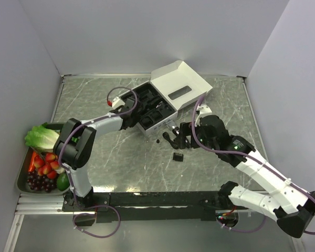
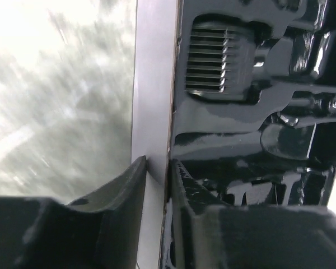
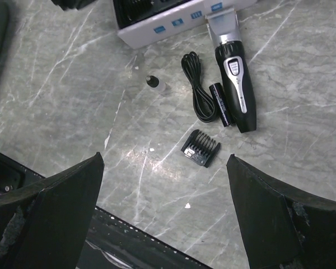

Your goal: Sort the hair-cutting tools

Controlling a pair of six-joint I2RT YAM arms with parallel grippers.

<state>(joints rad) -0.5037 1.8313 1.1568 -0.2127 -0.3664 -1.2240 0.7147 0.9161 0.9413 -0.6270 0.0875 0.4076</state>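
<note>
The black-and-silver clipper (image 3: 235, 84) lies on the grey table just in front of the white box (image 3: 173, 25). A coiled black cord (image 3: 197, 87) and a small black cylinder (image 3: 220, 103) lie to its left. One black comb attachment (image 3: 200, 148) lies nearer, also seen in the top view (image 1: 177, 156). My right gripper (image 3: 164, 158) is open and empty, hovering above these. My left gripper (image 2: 158, 162) is shut on the box's white side wall (image 2: 151, 112), one finger outside and one inside. Another comb attachment (image 2: 213, 61) sits in the black insert.
The box's lid (image 1: 178, 86) stands open at the back. A small black cap (image 3: 152, 81) lies left of the cord. A tray (image 1: 22, 178) with lettuce (image 1: 42, 136), strawberries and grapes sits at the left edge. Walls enclose the table.
</note>
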